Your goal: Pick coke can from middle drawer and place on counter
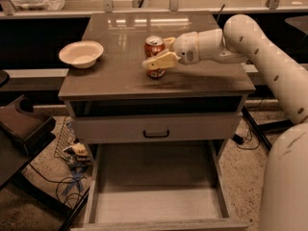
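Observation:
The coke can [154,49], red with a silver top, stands upright on the counter [120,76], a little right of its middle. My gripper [159,52] reaches in from the right. One pale finger [156,61] crosses the can's front and the other lies against its far right side, but the gripper is opening. The middle drawer [159,203] is pulled out at the bottom of the view. Its flat floor is bare.
A white bowl [81,53] sits on the counter's left side. A grey drawer front with a black handle [156,134] is closed below the counter. A pale ledge with metal posts [192,4] runs behind. A dark chair [19,129] and floor cables [72,177] are at left.

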You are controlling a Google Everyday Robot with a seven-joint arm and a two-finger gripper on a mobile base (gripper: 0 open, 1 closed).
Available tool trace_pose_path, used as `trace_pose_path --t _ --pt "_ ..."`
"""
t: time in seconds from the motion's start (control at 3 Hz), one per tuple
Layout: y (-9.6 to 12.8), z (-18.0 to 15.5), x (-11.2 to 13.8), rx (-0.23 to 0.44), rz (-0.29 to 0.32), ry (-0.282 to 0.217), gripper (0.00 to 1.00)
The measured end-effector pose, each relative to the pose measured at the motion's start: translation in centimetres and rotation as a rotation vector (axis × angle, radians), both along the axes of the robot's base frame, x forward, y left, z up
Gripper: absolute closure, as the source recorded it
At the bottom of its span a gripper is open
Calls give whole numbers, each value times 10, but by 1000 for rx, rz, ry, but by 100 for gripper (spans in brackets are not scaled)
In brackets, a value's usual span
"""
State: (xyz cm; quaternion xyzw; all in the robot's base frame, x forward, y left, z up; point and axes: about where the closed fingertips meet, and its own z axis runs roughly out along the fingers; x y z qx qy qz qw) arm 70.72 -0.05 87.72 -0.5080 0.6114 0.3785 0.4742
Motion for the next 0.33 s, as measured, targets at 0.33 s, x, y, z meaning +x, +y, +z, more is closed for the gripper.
trace_pose_path --t 0.33 --pt "2 0 0 0 3 1 0"
